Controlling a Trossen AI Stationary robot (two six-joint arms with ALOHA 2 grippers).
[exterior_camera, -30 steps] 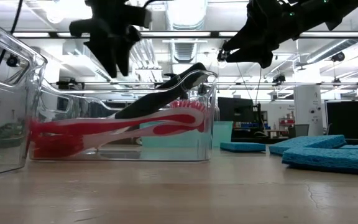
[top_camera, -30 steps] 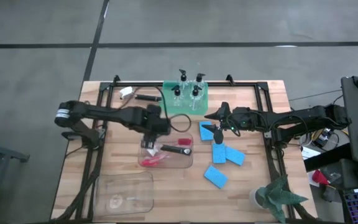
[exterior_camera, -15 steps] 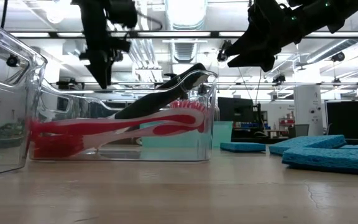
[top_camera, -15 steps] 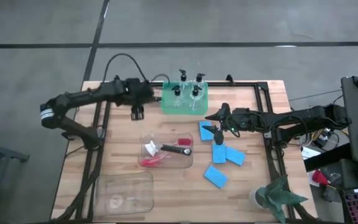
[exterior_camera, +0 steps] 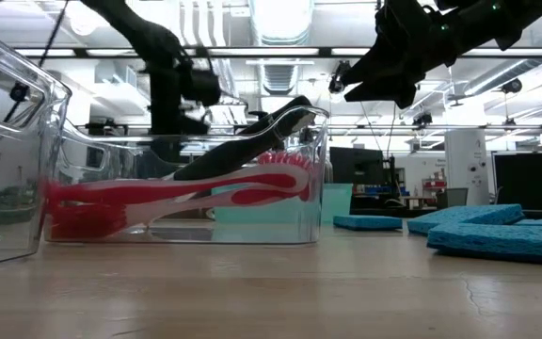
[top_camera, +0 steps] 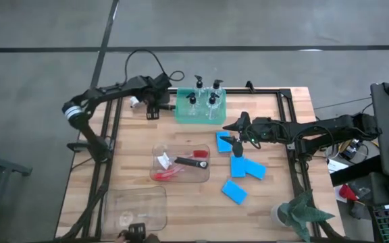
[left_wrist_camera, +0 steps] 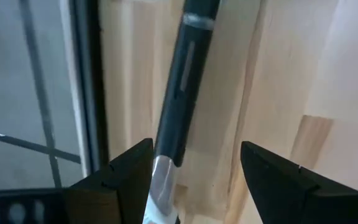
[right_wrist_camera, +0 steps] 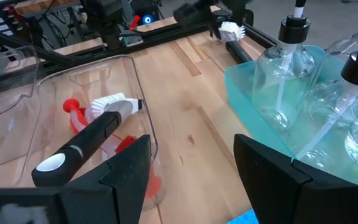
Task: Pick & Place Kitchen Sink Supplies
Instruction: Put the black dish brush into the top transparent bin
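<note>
Left arm had swung from over the clear rectangular plastic bin at mid-surface out to the far left corner of the wooden slatted surface; right arm hadn't budged, and nothing on the surface had shifted.

Handling, big to small:
- Four flat bright-blue rectangular sponges lay loose right of the bin, near the right gripper. Likely light, soft and compressible; a pinch across the short edge should hold, though they'd probably flex.
- Four small clear pump bottles with black tops stood in the translucent green tray at the far edge. Rigid but probably slick and tippy; I'd take them at the body below the pump.
- Slim black-handled brush with a white head lay on the surface at the far left corner, just beside the black frame rail. Looked stiff, light and narrow, so it would likely roll or twist if caught off-centre; mid-handle grasp is best.
- Red, black and white-headed brushes were already in the bin, the black one propped on its rim.

Grippers:
- Left gripper hovered directly over the black handle, fingers spread wide to either side of it, holding nothing and apparently not yet touching it.
- Right gripper hung above the sponges, between tray and bin, fingers apart and empty.
</note>
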